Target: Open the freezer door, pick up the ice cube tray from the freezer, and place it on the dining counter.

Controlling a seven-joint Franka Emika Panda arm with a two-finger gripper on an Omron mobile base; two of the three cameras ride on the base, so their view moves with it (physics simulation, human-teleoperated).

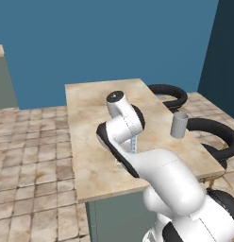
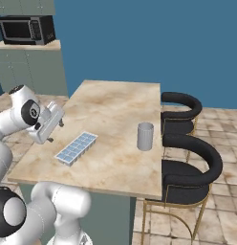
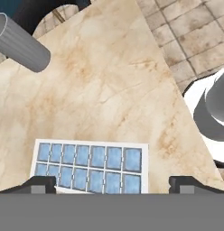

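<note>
The ice cube tray lies flat on the beige marble dining counter, near its front left edge, with its pale blue cells facing up. My gripper hangs just left of the tray and slightly above it, open, with nothing between its fingers. In the hand view the tray lies on the counter between and beyond the two wide-apart dark fingertips, clear of both. In the left base view my arm covers most of the tray over the counter. The freezer and its door are out of view.
A grey cup stands upright on the counter's right side, also seen as the cup and the cup. Two black stools line the right edge. A microwave sits on the cabinet at the back left.
</note>
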